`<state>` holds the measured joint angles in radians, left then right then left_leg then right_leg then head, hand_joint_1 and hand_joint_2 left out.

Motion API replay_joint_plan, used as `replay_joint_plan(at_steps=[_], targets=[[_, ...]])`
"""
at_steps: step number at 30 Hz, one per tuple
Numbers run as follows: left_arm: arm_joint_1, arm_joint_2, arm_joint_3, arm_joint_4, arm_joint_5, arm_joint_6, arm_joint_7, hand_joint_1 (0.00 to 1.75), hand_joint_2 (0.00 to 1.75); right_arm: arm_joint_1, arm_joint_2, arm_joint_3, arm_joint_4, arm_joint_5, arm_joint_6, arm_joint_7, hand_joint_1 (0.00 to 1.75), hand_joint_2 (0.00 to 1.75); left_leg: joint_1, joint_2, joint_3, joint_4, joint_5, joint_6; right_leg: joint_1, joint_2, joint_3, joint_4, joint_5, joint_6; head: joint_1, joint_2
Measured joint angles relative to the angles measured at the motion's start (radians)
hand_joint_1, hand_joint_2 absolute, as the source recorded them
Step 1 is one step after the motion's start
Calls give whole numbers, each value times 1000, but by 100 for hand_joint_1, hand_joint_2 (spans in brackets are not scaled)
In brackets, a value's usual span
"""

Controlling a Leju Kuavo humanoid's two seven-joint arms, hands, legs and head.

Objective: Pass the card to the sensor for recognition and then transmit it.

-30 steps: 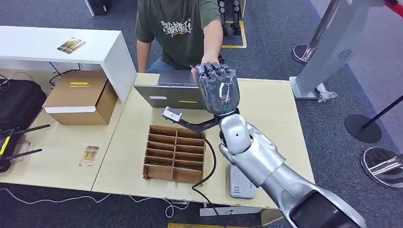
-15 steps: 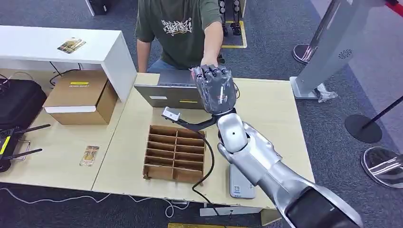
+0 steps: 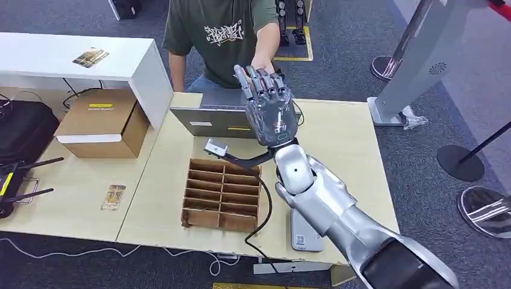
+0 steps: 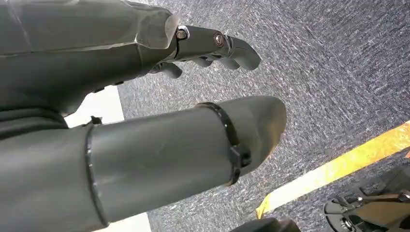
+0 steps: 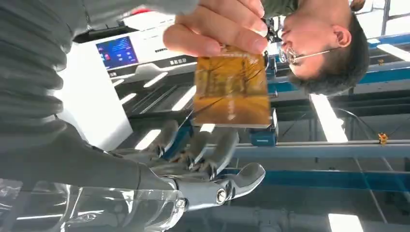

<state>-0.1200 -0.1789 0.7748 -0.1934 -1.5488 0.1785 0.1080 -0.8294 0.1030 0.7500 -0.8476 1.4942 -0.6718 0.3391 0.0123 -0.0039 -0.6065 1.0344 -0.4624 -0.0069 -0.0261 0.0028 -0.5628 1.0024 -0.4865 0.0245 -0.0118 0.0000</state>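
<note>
My right hand (image 3: 272, 111) is raised over the far side of the table, back toward me, fingers stretched up toward a person (image 3: 220, 36). In the right wrist view the person's hand (image 5: 217, 29) pinches the golden card (image 5: 232, 87) by one edge. My fingers (image 5: 212, 150) lie spread just behind the card and do not grip it. The small grey sensor (image 3: 217, 146) sits on a black arm above the wooden divider box (image 3: 222, 194). My left hand (image 4: 159, 121) hangs over the carpet, fingers loosely apart, holding nothing.
A grey laptop (image 3: 217, 117) stands behind the sensor. A cardboard box (image 3: 102, 122), a loose card (image 3: 113, 197) and a white shelf (image 3: 72, 57) are at the left. A grey device (image 3: 304, 232) lies by the table's near edge under my arm.
My right hand's fingers have uncurled and straightened upward, and the hand has stayed at about the same height; the person has shifted a little to the left.
</note>
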Motion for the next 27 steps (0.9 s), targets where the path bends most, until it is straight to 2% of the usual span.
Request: replay_joint_plan(at_steps=[18, 20, 27], targets=[[0, 0, -1, 0, 0, 0, -3, 0, 0, 16, 3, -4, -17, 0, 0, 0, 0, 175, 0, 0, 0, 0, 0, 0, 0, 0, 0, 0, 0, 0, 0, 0], [0, 0, -1, 0, 2, 2, -2, 0, 0, 28, 3, -20, -34, 0, 0, -21, 0, 175, 0, 0, 0, 0, 0, 0, 0, 0, 0, 0, 0, 0, 0, 0], [10, 1, -1, 0, 6, 21, 2, 0, 0, 142, 5, -165, -199, 0, 0, -114, 0, 175, 0, 0, 0, 0, 0, 0, 0, 0, 0, 0, 0, 0, 0, 0]])
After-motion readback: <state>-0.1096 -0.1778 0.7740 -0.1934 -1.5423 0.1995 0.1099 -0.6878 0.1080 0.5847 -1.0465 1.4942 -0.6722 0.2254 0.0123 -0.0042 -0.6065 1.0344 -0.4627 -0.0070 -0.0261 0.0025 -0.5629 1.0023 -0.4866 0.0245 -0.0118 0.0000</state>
